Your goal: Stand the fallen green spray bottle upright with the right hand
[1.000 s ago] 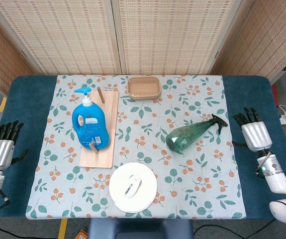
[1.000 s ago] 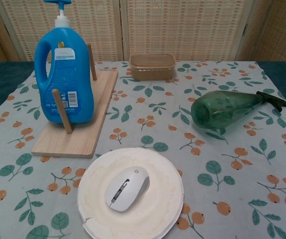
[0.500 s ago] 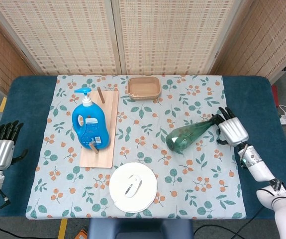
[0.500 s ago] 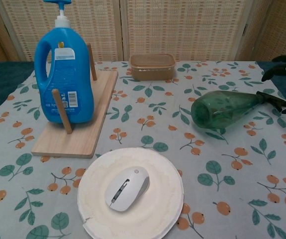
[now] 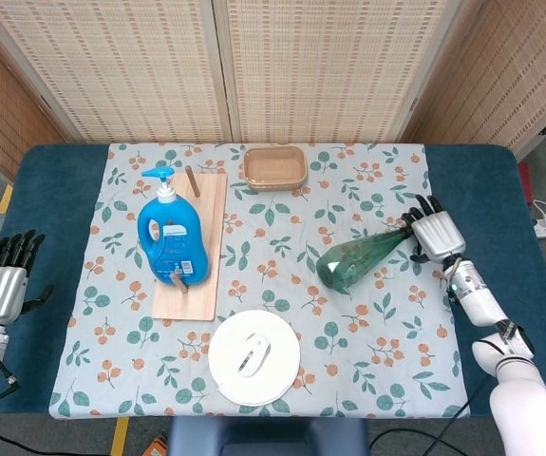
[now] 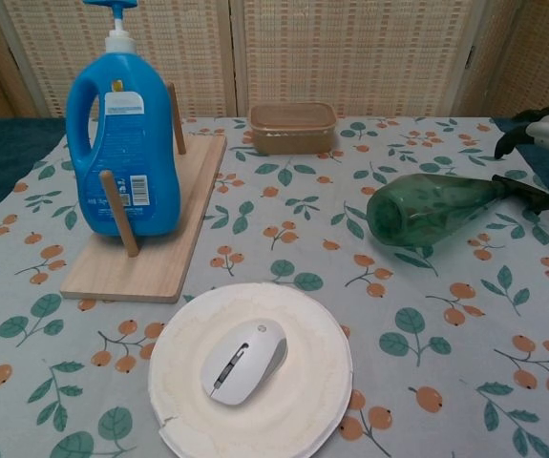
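Lying on its side on the right half of the flowered cloth [image 5: 111, 361] over the counter [image 5: 49, 190], green spray bottle [image 5: 358, 256], fat base toward the middle, dark nozzle toward the right edge. Long axis slanted in the head view: base nearer the robot and inward, nozzle end farther and outward. Hovering right at that nozzle end, right hand [image 5: 434, 235], fingers [image 5: 431, 205] spread and empty, pointing away from the robot, palm over or just beside the spray head. Contact between hand and nozzle impossible to settle from either view. Far off at the left edge of the counter, left hand [image 5: 0, 290], fingers apart, holding nothing, well apart from the bottle. Clearly the nearer hand for the job: the right one.

Judging the next move: closing around the neck or upper body, then pivoting the bottle on its base toward upright; grip at the thin nozzle alone likely poor for leverage.

Head view: full layout, both hands, slant of the bottle. Chest view: only a sliver of the right hand at the frame's right edge, no left hand, but a low side look at the bottle resting flat on the cloth, nozzle partly behind the dark fingers.
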You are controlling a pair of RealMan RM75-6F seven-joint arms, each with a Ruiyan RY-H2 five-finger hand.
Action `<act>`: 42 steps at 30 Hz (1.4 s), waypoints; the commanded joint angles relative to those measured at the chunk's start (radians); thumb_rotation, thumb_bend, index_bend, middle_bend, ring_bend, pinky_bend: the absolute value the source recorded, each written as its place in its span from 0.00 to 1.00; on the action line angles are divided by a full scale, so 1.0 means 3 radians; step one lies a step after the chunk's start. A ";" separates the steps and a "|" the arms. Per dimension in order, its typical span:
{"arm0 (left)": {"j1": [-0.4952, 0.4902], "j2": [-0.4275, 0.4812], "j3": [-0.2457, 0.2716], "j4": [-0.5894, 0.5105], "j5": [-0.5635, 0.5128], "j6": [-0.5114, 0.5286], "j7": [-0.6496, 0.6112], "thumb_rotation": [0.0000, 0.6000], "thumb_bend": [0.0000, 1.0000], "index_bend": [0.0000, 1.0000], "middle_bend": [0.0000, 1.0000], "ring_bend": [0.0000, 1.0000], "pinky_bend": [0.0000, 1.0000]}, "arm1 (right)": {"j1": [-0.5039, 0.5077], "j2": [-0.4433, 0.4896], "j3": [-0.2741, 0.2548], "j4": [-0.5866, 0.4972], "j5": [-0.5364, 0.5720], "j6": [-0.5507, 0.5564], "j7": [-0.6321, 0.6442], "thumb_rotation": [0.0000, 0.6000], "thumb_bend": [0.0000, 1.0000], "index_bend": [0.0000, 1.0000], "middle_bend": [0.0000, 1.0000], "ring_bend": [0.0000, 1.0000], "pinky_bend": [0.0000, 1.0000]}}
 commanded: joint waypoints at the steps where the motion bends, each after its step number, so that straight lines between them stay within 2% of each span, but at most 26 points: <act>1: 0.0000 0.0000 0.0000 0.0000 0.0000 0.0000 0.0000 1.00 0.27 0.00 0.00 0.00 0.00 | 0.0045 -0.0047 -0.0015 0.0050 0.0003 -0.0062 0.0034 1.00 0.00 0.28 0.23 0.00 0.11; 8: 0.0000 0.0000 0.0000 0.0000 0.0000 0.0000 0.0000 1.00 0.27 0.00 0.00 0.00 0.00 | 0.0177 -0.0148 -0.0040 0.0147 0.0002 -0.0224 0.0086 1.00 0.00 0.30 0.24 0.00 0.12; 24: 0.0000 0.0000 0.0000 0.0000 0.0000 0.0000 0.0000 1.00 0.27 0.00 0.00 0.00 0.00 | 0.0273 -0.0318 -0.0106 0.0272 -0.0020 -0.0340 0.0051 1.00 0.05 0.43 0.33 0.07 0.16; 27: 0.0000 0.0000 0.0000 0.0000 0.0000 0.0000 0.0000 1.00 0.27 0.00 0.00 0.00 0.00 | 0.0265 -0.0339 -0.0107 0.0289 -0.0013 -0.0335 0.0045 1.00 0.05 0.48 0.36 0.12 0.18; 31: 0.0000 0.0000 0.0000 0.0000 0.0000 0.0000 0.0000 1.00 0.27 0.00 0.00 0.00 0.00 | 0.0242 -0.0373 -0.0107 0.0313 -0.0003 -0.0318 0.0018 1.00 0.06 0.59 0.44 0.25 0.20; 37: 0.0000 0.0000 0.0000 0.0000 0.0000 0.0000 0.0000 1.00 0.27 0.00 0.00 0.00 0.00 | 0.0206 -0.0403 -0.0087 0.0345 0.0024 -0.0237 -0.0012 1.00 0.07 0.73 0.54 0.32 0.28; 42: 0.0000 0.0000 0.0000 0.0000 0.0000 0.0000 0.0000 1.00 0.27 0.00 0.00 0.00 0.00 | 0.0181 -0.0393 -0.0074 0.0345 0.0042 -0.0160 -0.0004 1.00 0.09 0.79 0.59 0.35 0.30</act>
